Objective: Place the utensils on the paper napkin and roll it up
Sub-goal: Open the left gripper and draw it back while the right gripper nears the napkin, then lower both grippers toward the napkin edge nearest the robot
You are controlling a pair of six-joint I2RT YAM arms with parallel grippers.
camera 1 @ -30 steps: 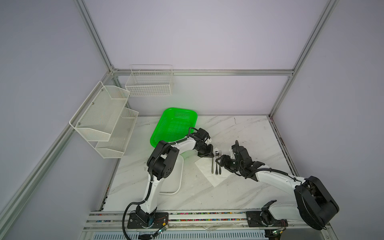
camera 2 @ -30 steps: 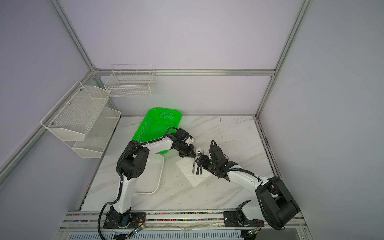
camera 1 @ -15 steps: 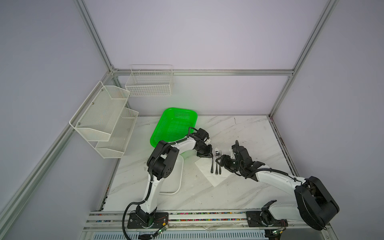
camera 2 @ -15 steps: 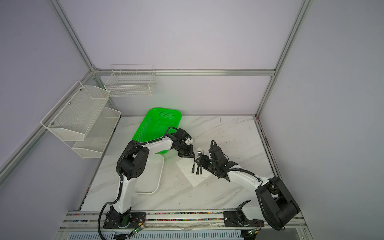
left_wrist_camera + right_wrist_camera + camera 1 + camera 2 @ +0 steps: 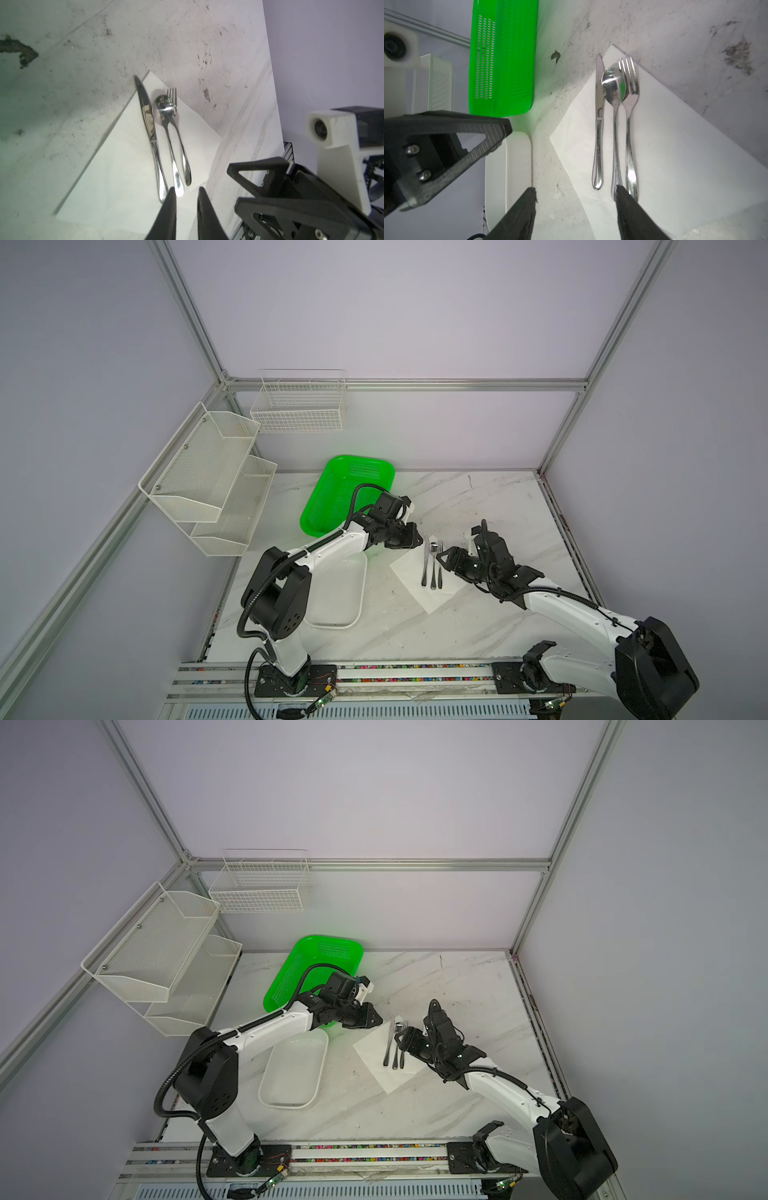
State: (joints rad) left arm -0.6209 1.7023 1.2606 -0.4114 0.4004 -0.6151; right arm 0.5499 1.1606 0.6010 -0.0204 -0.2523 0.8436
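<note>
On one paper napkin (image 5: 675,155) lie three utensils (image 5: 616,135).

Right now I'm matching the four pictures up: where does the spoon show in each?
In a top view: spoon mid-table, on the paper napkin.
In a top view: spoon likewise mid-table.
Left wrist: spoon near the centre.
Right wrist: spoon near the centre.
Shared landmark: knife and fork flank it in all four.

lab test cell, by its aluminium frame (image 5: 407,384).
</note>
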